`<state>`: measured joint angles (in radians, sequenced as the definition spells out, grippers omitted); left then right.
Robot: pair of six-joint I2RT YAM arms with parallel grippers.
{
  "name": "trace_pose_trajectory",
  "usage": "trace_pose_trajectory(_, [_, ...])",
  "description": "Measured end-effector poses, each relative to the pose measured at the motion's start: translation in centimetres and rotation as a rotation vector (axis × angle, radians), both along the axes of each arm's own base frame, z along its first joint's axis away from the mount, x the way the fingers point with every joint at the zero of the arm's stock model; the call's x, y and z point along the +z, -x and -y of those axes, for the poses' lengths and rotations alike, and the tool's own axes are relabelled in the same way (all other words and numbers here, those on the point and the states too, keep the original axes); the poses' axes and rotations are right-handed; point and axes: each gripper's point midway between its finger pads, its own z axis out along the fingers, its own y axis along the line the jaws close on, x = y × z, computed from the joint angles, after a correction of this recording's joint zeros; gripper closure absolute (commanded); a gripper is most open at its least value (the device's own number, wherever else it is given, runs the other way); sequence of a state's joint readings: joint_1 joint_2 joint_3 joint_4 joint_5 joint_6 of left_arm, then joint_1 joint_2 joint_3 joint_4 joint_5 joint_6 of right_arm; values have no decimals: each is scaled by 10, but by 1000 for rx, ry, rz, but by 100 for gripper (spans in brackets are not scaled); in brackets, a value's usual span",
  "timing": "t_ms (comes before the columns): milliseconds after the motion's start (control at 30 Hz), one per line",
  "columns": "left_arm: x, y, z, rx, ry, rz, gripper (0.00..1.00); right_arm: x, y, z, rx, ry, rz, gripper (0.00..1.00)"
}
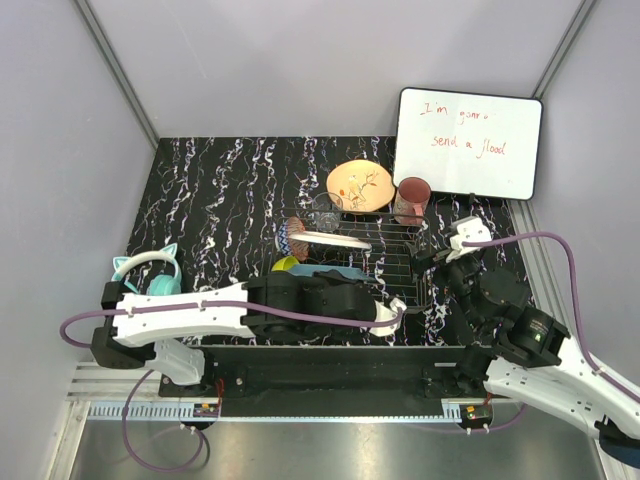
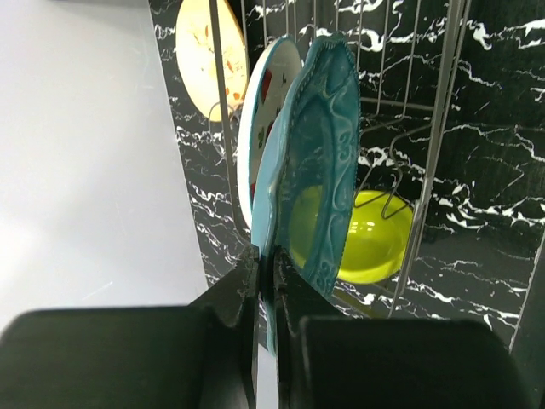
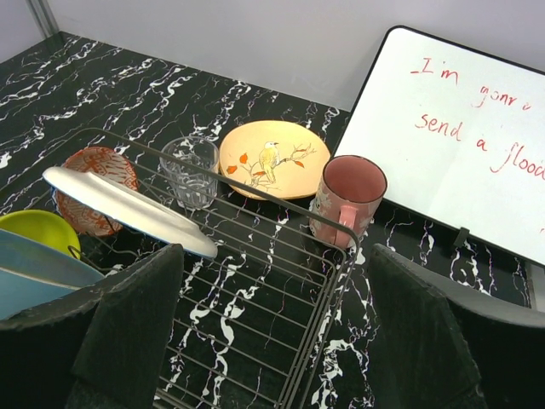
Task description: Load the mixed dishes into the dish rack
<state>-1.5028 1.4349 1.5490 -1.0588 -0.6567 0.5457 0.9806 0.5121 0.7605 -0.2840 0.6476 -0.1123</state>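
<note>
L end effector (image 2: 266,266) clamps teal plate (image 2: 322,145) in rack (image 2: 444,128), white plate (image 2: 266,98) beside.

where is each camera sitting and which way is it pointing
Top external: above and behind the arms, looking down on the dish rack; the left arm and right arm show, bases nearest.
Left wrist: on the left arm, facing along the left gripper, shut on the teal plate.
Right wrist: on the right arm, facing over the dish rack toward the whiteboard, the open right gripper framing the view.
Shared: the orange plate shows in all three.
</note>
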Motion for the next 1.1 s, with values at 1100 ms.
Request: trace_pose_trajectory(1100, [18,-24,23,-78,30,234,100,-7,7,5,11,-23,-21,5])
